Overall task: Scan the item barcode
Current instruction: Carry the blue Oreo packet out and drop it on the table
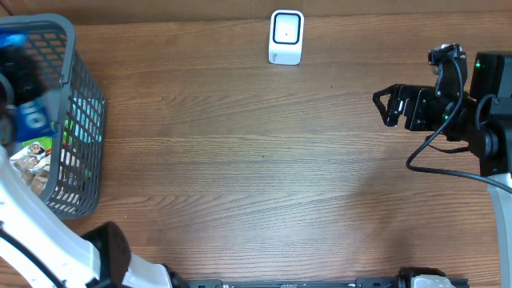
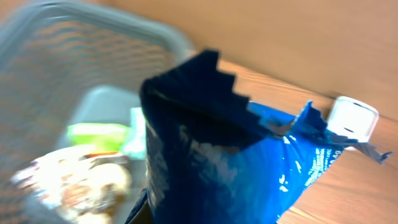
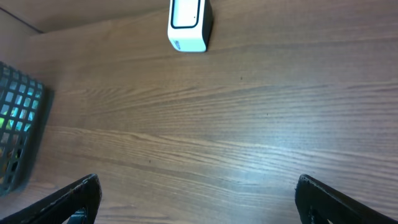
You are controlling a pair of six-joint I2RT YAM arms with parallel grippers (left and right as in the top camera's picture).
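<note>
1. Overhead view: wooden table with a grey mesh basket at its left edge and a small white scanner near the far edge, about mid-width, well apart from the basket.
2. Over the basket: left gripper, blurred and dark, with a blue bag just beside it.
4. Left wrist view: filled by the blue bag, upright and close to the lens, with a dark jagged top edge and brighter blue below with white print.
5. Left gripper pressed almost together, pinching the blue bag; fingers themselves hidden behind the bag.
6. Behind the bag, down in the basket: a printed snack pack and a green pack, both blurred.
7. To the right of the bag: scanner on the table by the back wall.
8. At the right side of the table: right gripper, spread wide, holding nothing, pointing left.
9. Right wrist view: black fingertips in the lower corners, bare wood between them, scanner at the top, basket at the left edge.
</note>
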